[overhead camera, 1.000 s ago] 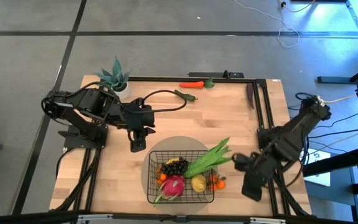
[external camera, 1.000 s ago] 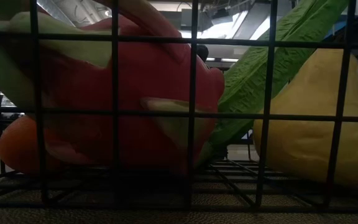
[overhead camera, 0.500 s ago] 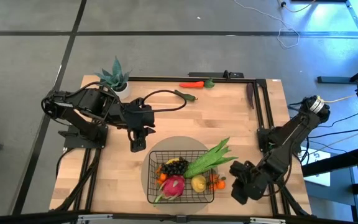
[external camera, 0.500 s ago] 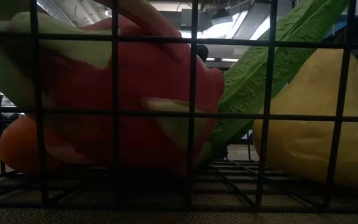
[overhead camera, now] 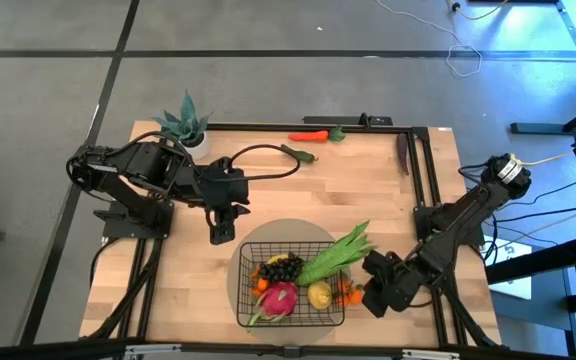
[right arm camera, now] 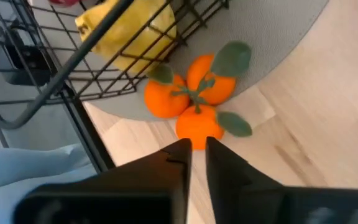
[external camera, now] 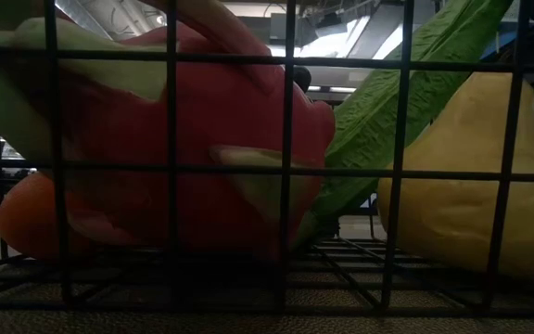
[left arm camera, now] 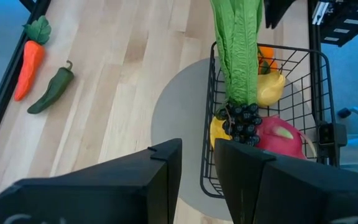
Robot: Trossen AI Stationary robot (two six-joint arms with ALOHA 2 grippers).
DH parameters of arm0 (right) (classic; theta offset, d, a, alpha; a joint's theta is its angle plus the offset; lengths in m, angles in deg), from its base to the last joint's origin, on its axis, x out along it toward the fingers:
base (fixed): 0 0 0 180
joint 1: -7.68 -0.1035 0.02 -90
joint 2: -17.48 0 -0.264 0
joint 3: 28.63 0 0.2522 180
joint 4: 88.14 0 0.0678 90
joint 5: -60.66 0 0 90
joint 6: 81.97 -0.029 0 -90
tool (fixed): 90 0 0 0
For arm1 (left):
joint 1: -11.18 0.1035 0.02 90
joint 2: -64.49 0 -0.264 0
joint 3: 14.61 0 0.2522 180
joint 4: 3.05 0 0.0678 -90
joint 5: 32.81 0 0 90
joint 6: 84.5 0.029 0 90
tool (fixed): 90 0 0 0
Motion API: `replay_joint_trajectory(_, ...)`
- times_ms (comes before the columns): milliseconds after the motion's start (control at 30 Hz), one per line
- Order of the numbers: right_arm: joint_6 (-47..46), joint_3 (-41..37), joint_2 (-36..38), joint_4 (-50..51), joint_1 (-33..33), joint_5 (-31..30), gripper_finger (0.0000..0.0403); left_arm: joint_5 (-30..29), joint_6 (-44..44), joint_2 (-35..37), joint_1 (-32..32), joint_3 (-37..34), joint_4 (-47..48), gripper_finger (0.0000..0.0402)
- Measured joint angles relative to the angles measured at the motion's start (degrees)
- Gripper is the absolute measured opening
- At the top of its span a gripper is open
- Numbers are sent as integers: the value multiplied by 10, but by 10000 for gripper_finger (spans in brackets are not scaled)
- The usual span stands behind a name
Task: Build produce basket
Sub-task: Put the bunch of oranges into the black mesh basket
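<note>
The black wire basket (overhead camera: 243,300) sits on a round grey mat near the table's near edge. It holds a pink dragon fruit (overhead camera: 279,298), dark grapes (overhead camera: 282,268), a yellow mango (overhead camera: 319,294) and long green stalks (overhead camera: 336,256) that stick out over its right rim. A cluster of small oranges (right arm camera: 194,99) lies outside the basket's right side, on the mat. My right gripper (right arm camera: 197,152) is partly open, low beside these oranges, right of the basket. My left gripper (overhead camera: 220,234) is open and hangs over bare wood beyond the basket's far-left corner. My right gripper's fingertips (right arm camera: 182,149) are close by the nearest orange (right arm camera: 199,129), coming slanting down from the table's right. Whether they touch it, I cannot tell.
A carrot (overhead camera: 308,135) and a dark green pepper (overhead camera: 301,153) lie at the far edge. A spiky plant in a white pot (overhead camera: 184,126) stands at the far-left corner. A dark thin object (overhead camera: 403,155) lies far right. Bare wood lies between the basket and the far edge.
My right gripper has moved down and a little toward the table's left, closing in on the oranges beside the basket. The left arm and the produce have kept still.
</note>
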Motion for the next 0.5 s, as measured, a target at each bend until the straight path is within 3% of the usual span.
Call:
replay_joint_trajectory(233, 12, 0, 0, -4, 19, -2, 102, 0, -4, 0, 0, 0, 0, 84)
replay_joint_trajectory(500, -19, 0, 0, -23, 52, -8, 109, 0, -4, 0, 0, 0, 0, 84)
